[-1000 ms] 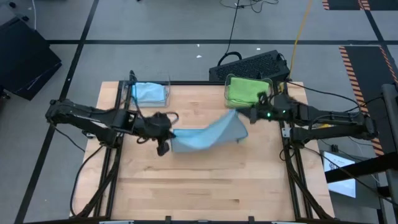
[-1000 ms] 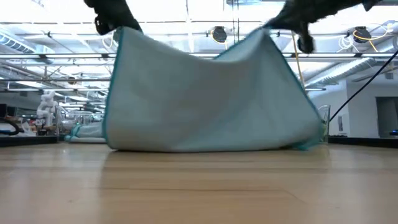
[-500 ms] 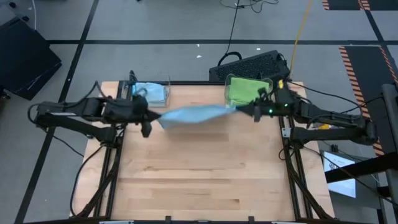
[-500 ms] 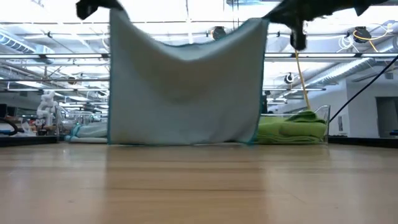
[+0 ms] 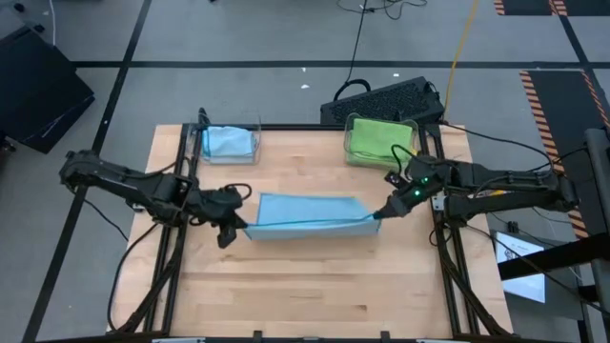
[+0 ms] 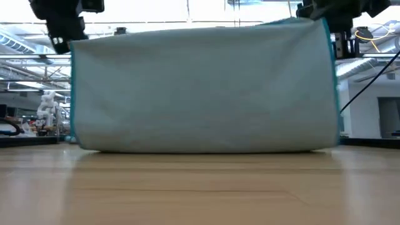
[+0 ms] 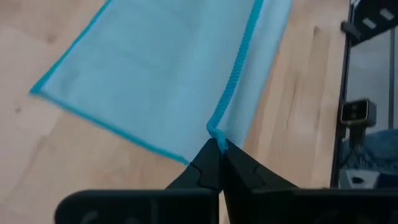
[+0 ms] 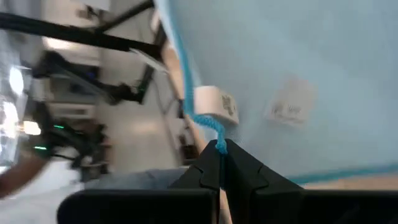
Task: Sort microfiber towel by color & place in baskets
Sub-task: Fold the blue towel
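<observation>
So both grippers are pinched tight on the same light blue towel (image 5: 307,212), one at each end: the left gripper (image 5: 238,227) has its fingers pressed together on a hemmed corner, and the right gripper (image 5: 378,215) is clamped on the opposite corner. The towel is stretched between them across the middle of the wooden table (image 5: 305,286), and in the low view its bottom edge touches the tabletop while the top edge hangs from the grippers. There's a small white tag (image 8: 214,103) sewn at the hem right by the right gripper's fingers, with printing too blurry to read. At the far edge of the table sit the two clear baskets, well apart from the towel: the left basket (image 5: 230,143) has a blue towel inside, the right basket (image 5: 379,139) a green one. A black case (image 5: 381,98) lies just behind the right basket.
</observation>
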Controlling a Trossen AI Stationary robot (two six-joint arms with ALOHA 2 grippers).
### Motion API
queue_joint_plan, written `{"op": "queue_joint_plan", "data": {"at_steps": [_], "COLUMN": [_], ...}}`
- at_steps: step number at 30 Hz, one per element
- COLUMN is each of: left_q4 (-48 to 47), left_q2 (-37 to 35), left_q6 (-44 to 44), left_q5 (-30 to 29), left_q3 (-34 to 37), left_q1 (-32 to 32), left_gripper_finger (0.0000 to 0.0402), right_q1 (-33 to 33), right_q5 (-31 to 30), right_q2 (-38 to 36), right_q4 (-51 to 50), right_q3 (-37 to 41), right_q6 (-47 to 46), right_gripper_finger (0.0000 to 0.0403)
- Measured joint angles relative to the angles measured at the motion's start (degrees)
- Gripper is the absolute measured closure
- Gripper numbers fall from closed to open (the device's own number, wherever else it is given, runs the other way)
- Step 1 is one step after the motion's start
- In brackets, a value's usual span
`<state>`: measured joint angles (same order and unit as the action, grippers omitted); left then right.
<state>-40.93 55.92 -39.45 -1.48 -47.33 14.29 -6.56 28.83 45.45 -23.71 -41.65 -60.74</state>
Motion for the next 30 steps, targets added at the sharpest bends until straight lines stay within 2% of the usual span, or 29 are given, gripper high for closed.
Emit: {"op": "queue_joint_plan", "data": {"at_steps": [3, 8, 11, 14, 16, 19, 22, 26, 30], "left_q4": [0.1, 0.5, 2.3, 3.9, 5.0, 6.4, 6.4, 6.1, 6.2], "left_q2": [-0.4, -0.4, -0.5, -0.5, -0.5, -0.5, -0.4, -0.4, -0.4], "left_q6": [-1.4, -1.8, -1.2, -1.0, -0.9, -0.5, 0.0, -0.1, -0.5], "left_q5": [0.0, -1.2, -3.2, -4.2, -4.8, -5.2, -4.5, -4.6, -4.5], "left_q3": [1.2, 1.8, 1.8, 1.8, 1.7, 1.7, 1.8, 1.8, 1.8], "left_q1": [1.8, 2.6, 1.7, 0.4, -0.4, -1.1, -1.5, -1.5, -1.5], "left_gripper_finger": [0.0395, 0.0395, 0.0394, 0.0398, 0.0395, 0.0396, 0.0397, 0.0395, 0.0397], "right_q1": [0.3, -3.0, -7.4, -12.5, -15.1, -17.2, -17.0, -13.4, -11.5], "right_q5": [-2.7, -20.2, -27.3, -31.3, -31.6, -26.7, -15.5, 0.1, 6.8], "right_q2": [0.0, 0.0, 0.0, 0.1, 0.7, 2.2, 4.1, 6.2, 6.3], "right_q4": [6.1, 17.8, 23.1, 26.7, 30.2, 34.7, 35.0, 27.1, 14.9], "right_q3": [0.0, 0.0, 0.0, 0.0, 0.0, 0.0, 0.0, 0.0, 0.0], "right_q6": [-5.7, -7.4, -4.7, -4.2, -4.1, -4.7, -7.9, -8.7, -5.7], "right_gripper_finger": [0.0401, 0.0401, 0.0401, 0.0401, 0.0401, 0.0401, 0.0401, 0.0401, 0.0401]}}
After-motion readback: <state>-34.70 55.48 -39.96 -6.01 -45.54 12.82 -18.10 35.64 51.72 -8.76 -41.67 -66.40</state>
